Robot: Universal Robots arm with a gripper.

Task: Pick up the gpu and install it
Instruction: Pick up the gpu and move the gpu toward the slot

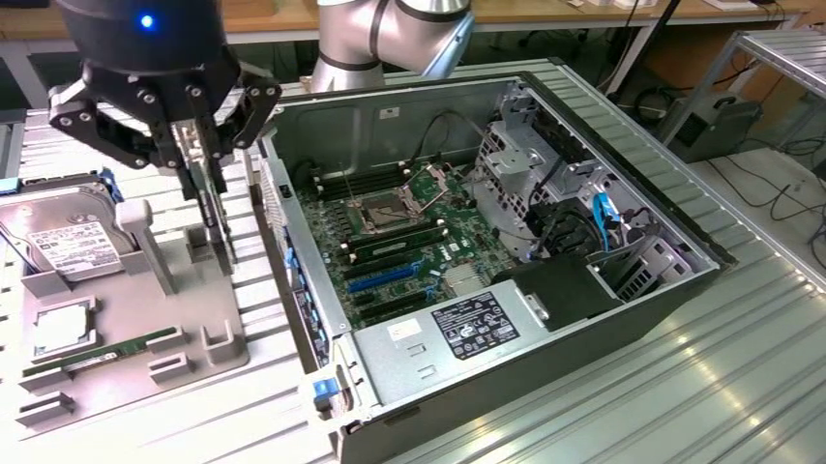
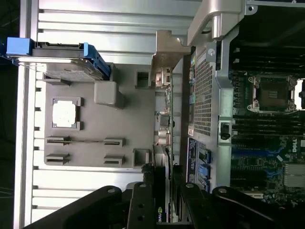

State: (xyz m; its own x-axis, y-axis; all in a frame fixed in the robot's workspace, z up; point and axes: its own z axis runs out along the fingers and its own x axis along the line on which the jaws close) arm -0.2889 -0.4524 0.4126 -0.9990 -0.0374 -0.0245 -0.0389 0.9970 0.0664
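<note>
One gpu [image 1: 220,232] hangs upright and edge-on in the gripper [image 1: 200,164], whose fingers are clamped on its top edge. The card is over the gray tray [image 1: 155,319], above the tray posts and just beside the wall of the open computer case [image 1: 543,319]. Its lower edge hangs clear of the tray. A hard drive [image 1: 58,242], CPU chip [image 1: 61,329] and RAM stick [image 1: 110,350] lie on the tray. The motherboard [image 1: 400,242] sits exposed inside the case.
</note>
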